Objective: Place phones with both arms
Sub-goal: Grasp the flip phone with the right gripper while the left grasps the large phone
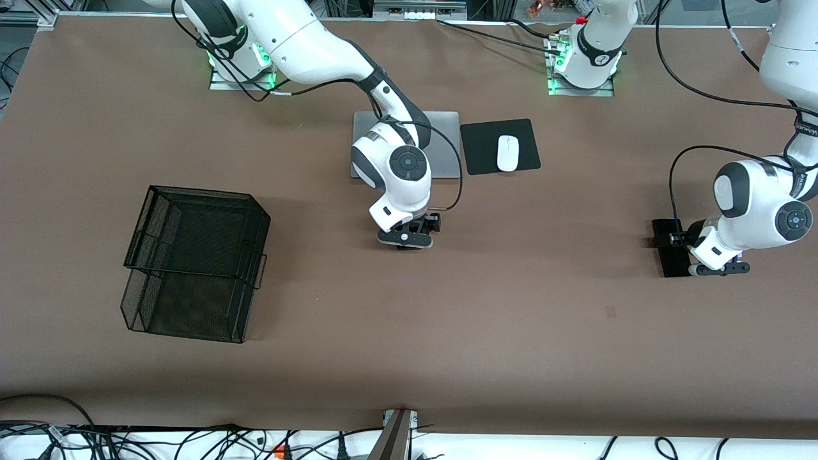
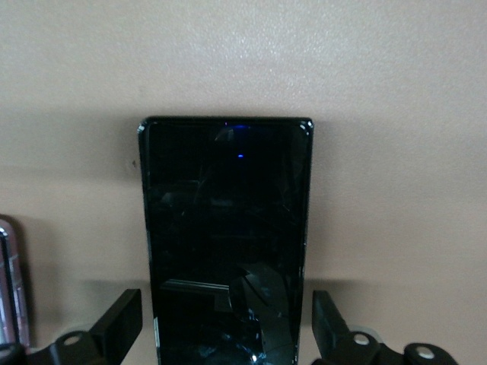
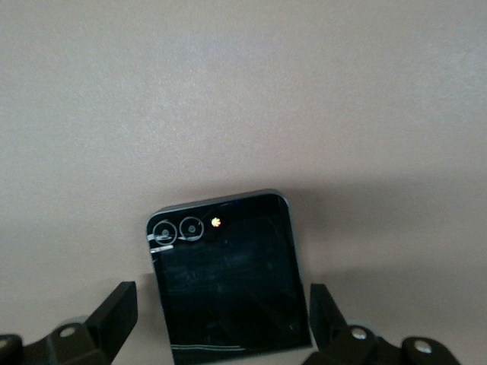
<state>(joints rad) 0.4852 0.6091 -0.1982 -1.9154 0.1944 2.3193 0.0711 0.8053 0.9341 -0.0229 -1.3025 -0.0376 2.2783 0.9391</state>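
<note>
I've got both arms down low at the table (image 1: pixel 511 306). My left gripper (image 2: pixel 228 342) sits at the left arm's end of the table, straddling the long black slab phone (image 2: pixel 226 236); its fingers (image 2: pixel 122 323) stand either side of the phone with small gaps, so open, nothing gripped. The slab lies flat on the table, its end poking out from under the gripper in the front view (image 1: pixel 668 246). A sliver of a shiny pale object (image 2: pixel 9 281) shows just beside it; can't tell what it is.

My right gripper (image 3: pixel 224 334) is mid-table, nearer the front camera than the grey laptop (image 1: pixel 444 144). It straddles the small black flip phone (image 3: pixel 227 277), fingers (image 3: pixel 114 312) wide and clear of its sides, holding nothing. The flip phone lies flat, camera rings up.

Elsewhere: black mesh basket (image 1: pixel 195 262) toward the right arm's end, white mouse (image 1: pixel 508 153) on a black pad (image 1: pixel 479 147) beside the laptop.
</note>
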